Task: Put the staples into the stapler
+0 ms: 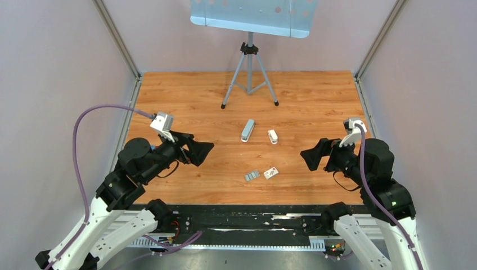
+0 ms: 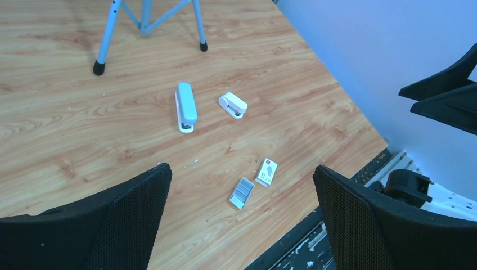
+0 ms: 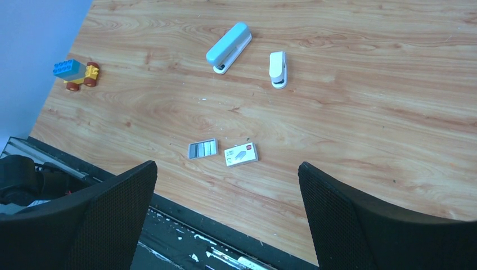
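The light grey-blue stapler (image 1: 248,130) lies shut on the wooden table, mid-centre; it also shows in the left wrist view (image 2: 185,106) and the right wrist view (image 3: 228,47). The grey block of staples (image 1: 251,175) lies near the front edge, also seen from the left wrist (image 2: 242,193) and the right wrist (image 3: 202,149). My left gripper (image 1: 202,152) is open and empty, left of both. My right gripper (image 1: 310,156) is open and empty, to their right. Both hover above the table.
A small white carton (image 1: 270,173) lies right beside the staples. A small white stapler-like item (image 1: 273,136) lies right of the stapler. A tripod (image 1: 249,73) stands at the back. A toy of coloured bricks (image 3: 76,71) sits at the table's left side.
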{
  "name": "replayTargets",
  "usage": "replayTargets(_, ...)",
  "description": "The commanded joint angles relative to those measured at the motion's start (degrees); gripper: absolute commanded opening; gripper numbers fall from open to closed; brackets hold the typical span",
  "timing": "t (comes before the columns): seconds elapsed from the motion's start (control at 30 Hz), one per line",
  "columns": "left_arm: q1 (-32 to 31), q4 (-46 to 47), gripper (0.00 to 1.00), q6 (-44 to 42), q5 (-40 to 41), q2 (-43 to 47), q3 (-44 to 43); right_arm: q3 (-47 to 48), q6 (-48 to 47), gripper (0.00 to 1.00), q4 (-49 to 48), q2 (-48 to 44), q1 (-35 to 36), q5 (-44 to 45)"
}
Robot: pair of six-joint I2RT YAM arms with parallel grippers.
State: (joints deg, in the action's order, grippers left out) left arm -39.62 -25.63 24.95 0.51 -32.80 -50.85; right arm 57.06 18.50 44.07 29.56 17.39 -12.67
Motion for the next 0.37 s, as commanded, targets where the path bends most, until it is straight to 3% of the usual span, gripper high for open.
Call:
replayTargets(0.0,-0.26,-3.21,1.0,2.09,1.09,3.48,1.85,1.02,1.57,1.0,2.71,-2.05,0.54,-2.09)
replayTargets(0.33,-0.29,-3.41,1.0,3.18,-0.16,6.34,2.57,-0.73,2.33,1.0,2.9,-3.69,0.55,-1.71)
